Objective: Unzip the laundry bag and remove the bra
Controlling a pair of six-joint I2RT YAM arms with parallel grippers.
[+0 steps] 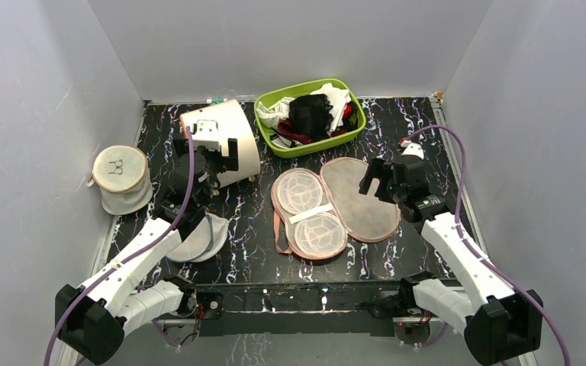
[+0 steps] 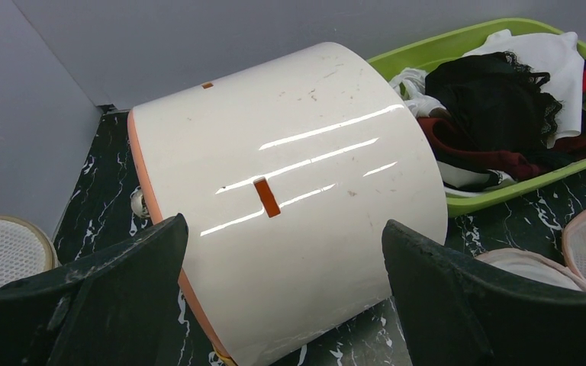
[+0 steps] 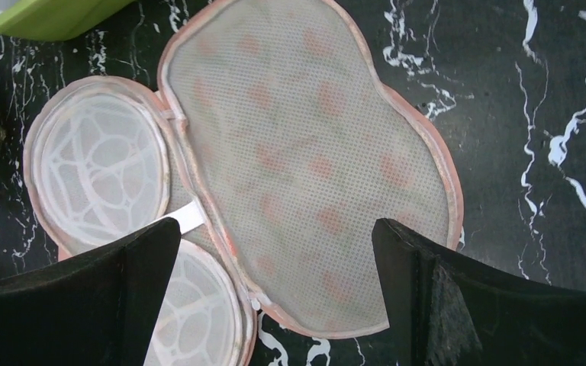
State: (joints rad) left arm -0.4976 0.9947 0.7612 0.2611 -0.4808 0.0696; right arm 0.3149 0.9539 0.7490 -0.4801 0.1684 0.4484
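Observation:
The laundry bag lies unzipped and spread flat mid-table. Its pale mesh lid is folded out to the right, and two white plastic cup frames show in the left half. A black bra sits among other clothes in the green tray; in the left wrist view it is at the upper right. My right gripper hovers open over the bag's lid, holding nothing. My left gripper is open and empty, facing a white tub.
A white tub with an orange rim lies on its side at the back left. A white mesh cylinder bag stands at the far left. A round white mesh pouch lies under the left arm. White walls enclose the table.

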